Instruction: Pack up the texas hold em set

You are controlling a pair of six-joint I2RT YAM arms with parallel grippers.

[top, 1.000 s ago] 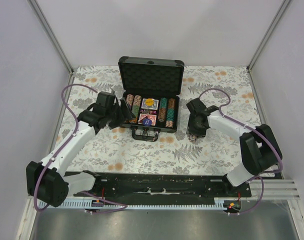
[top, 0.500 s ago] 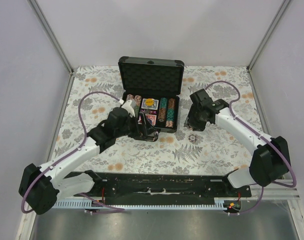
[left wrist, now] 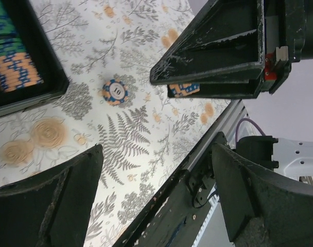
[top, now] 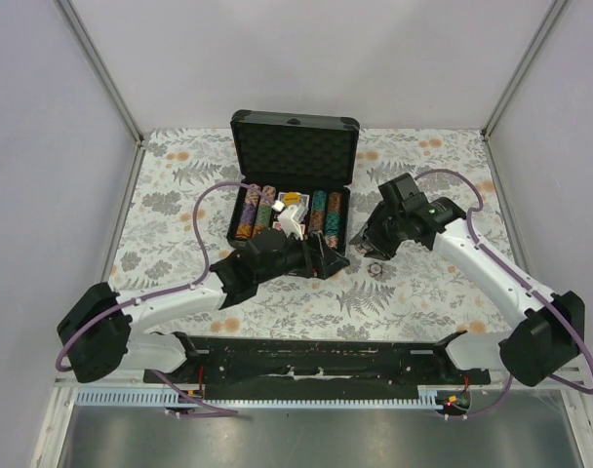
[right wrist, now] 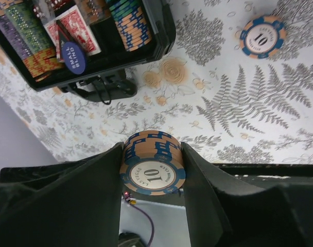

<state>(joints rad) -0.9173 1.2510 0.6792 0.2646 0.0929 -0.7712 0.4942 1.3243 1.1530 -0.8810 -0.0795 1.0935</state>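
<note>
The black case (top: 295, 146) of the texas hold em set stands open at the back middle, its tray holding rows of striped chips (top: 256, 213), a red card deck (right wrist: 76, 31) and a blue "small blind" button (right wrist: 73, 57). My right gripper (top: 373, 244) hovers to the right of the case, shut on a short stack of orange-and-blue "10" chips (right wrist: 152, 163). One loose "10" chip (top: 376, 268) (right wrist: 261, 36) (left wrist: 115, 91) lies flat on the table below it. My left gripper (top: 328, 258) (left wrist: 156, 154) is at the case's front right corner, open and holding nothing.
The case handle (right wrist: 102, 87) sticks out toward the arms. The left arm lies across the front of the case. A black base rail (top: 326, 359) runs along the near table edge. Frame posts and white walls close in both sides.
The left arm swung right across the case front, its jaws spreading a little wider. The right gripper lifted off the table with the chip stack, leaving one chip lying there.
</note>
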